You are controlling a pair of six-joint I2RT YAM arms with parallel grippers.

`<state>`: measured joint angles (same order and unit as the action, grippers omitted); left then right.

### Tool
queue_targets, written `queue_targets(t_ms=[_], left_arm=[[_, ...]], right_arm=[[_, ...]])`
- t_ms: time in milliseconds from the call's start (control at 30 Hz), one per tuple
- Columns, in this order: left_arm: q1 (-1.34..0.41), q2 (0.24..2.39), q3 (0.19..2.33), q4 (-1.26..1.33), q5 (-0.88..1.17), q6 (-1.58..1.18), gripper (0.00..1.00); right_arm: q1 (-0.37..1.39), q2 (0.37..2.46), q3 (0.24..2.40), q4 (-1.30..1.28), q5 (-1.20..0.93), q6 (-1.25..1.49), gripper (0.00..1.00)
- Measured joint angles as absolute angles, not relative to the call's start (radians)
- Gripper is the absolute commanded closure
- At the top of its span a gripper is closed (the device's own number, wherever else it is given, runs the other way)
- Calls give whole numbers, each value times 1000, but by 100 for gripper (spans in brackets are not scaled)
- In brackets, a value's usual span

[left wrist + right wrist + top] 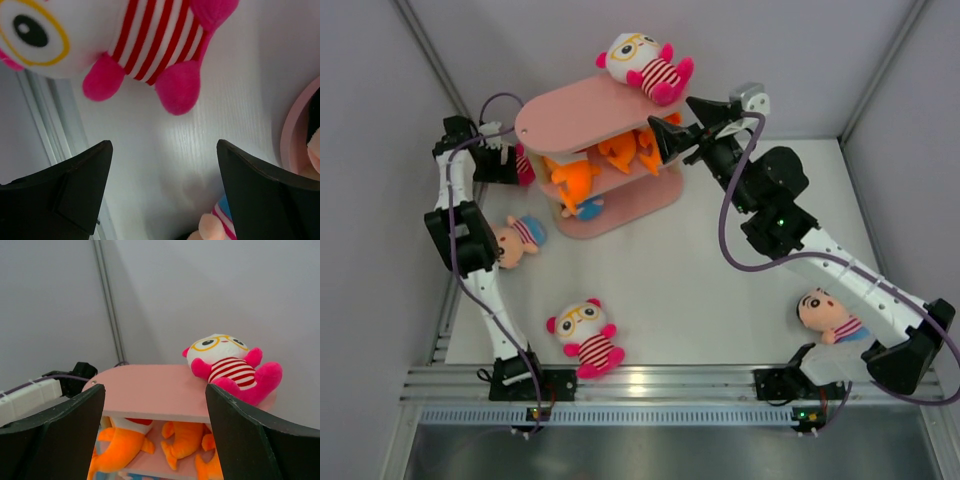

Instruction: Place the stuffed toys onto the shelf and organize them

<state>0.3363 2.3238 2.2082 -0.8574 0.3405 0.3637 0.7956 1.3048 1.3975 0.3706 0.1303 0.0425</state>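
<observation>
Left gripper open, nothing between its fingers. White-faced doll lies just ahead on the table, beside the shelf left end. Right gripper spread wide, empty, at the shelf's right end. Shelf stands near the far edge. Glasses doll on the top board far end, sharks below. Loose: peach doll left edge, second glasses doll near edge, second peach doll near-right corner. Risk: right fingers clip the top board and tip that doll off; left grab could shove the shelf.
</observation>
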Motion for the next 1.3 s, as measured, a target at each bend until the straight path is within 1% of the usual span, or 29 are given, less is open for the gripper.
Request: queue_targets(t_ms=[133, 200, 267, 333, 367, 467, 600, 633, 667, 700, 733, 767, 1067, 1300], left_arm=[[274, 2368, 2239, -858, 308, 401, 12], [248, 2400, 2270, -853, 284, 403, 19], [225, 2432, 2294, -841, 262, 402, 29], [221, 2449, 2297, -826, 245, 401, 33], [223, 2456, 2297, -821, 241, 402, 37], [233, 2467, 2297, -801, 223, 401, 39], [240, 2480, 2314, -771, 200, 401, 50], [241, 2485, 2316, -763, 194, 401, 58], [241, 2489, 2320, -758, 188, 399, 65], [241, 2494, 2323, -753, 184, 403, 84], [241, 2497, 2323, -748, 178, 402, 94], [241, 2501, 2323, -746, 172, 406, 100], [243, 2486, 2314, -734, 159, 390, 100], [282, 2299, 2257, -737, 129, 386, 100]], right_arm=[[796, 1304, 1367, 363, 146, -1, 16], [796, 1306, 1366, 351, 154, -20, 16], [796, 1309, 1366, 352, 156, -34, 15], [796, 1313, 1366, 352, 155, -46, 15], [796, 1316, 1366, 352, 153, -52, 14], [796, 1323, 1366, 351, 144, -64, 14], [795, 1323, 1366, 352, 136, -71, 14], [794, 1323, 1365, 352, 136, -71, 14], [793, 1323, 1360, 353, 136, -72, 14], [789, 1322, 1354, 354, 136, -72, 14], [788, 1322, 1350, 352, 136, -72, 14], [786, 1322, 1346, 349, 136, -72, 14], [776, 1307, 1322, 343, 135, -68, 14], [776, 1236, 1277, 332, 133, -50, 14]])
